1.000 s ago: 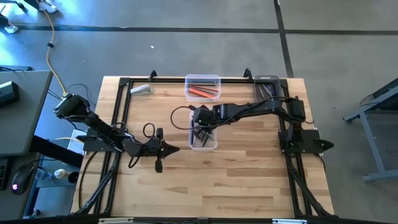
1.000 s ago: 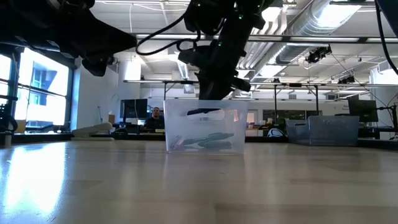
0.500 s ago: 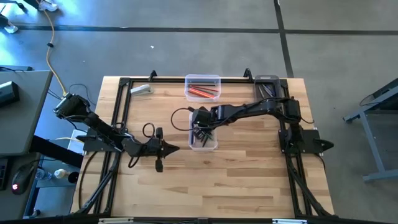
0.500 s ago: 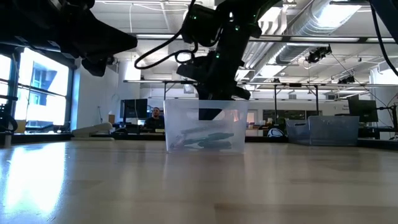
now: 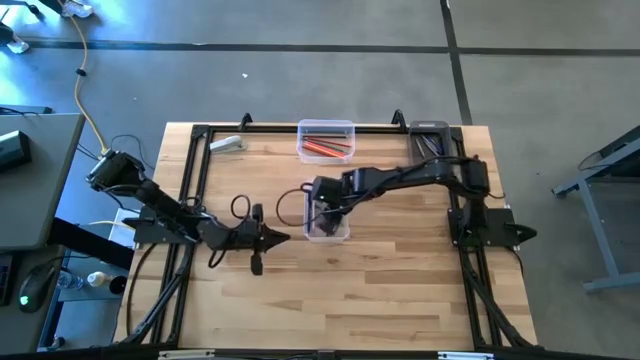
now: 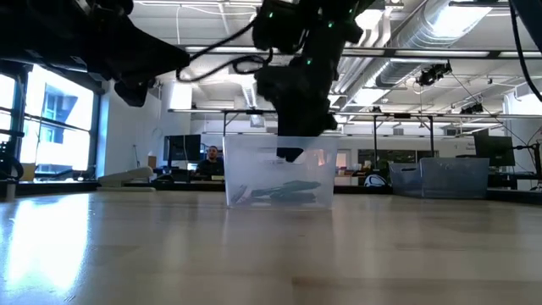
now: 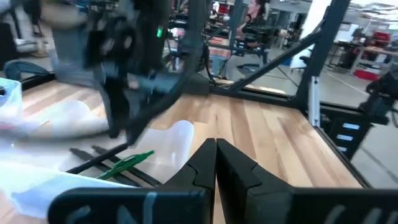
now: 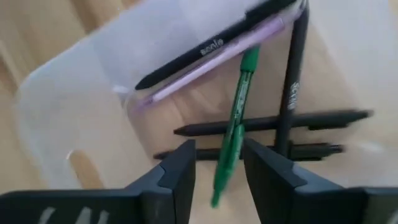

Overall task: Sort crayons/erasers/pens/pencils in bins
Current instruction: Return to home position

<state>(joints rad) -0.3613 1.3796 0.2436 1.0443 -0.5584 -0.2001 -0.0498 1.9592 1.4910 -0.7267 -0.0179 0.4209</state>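
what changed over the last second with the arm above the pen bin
The right end effector, open and holding nothing, swung from a slant to nearly upright over the near clear bin, with its tips just inside the rim. The pens in it, the far clear bin, the dark bin and the shut left end effector stayed put.

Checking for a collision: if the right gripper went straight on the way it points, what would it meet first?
Probably the green pen, which lies across the black pens inside the clear bin, straight ahead of the open right gripper. Exact depth is unclear.
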